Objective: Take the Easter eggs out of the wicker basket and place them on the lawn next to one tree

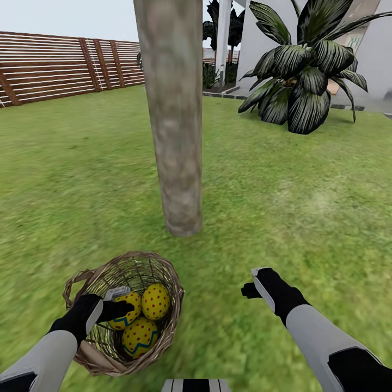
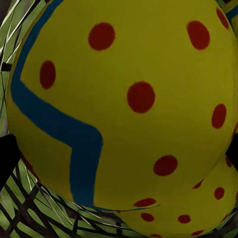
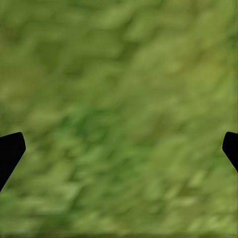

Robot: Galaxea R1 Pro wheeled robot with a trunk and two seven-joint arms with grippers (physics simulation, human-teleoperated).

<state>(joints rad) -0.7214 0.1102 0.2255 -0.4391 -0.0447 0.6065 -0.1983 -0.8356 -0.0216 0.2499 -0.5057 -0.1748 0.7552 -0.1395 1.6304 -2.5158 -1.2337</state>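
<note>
Left gripper (image 1: pixel 121 305) (spread wide) flanks an egg (image 2: pixel 124 99).

Lawn (image 1: pixel 305 207) under me, short green grass across most of the frame. On it: wicker basket (image 1: pixel 163 326) at lower left, tree (image 1: pixel 173 136) trunk rooted just above it at center, broad-leaved plant (image 1: pixel 305 81) at upper right.
</note>
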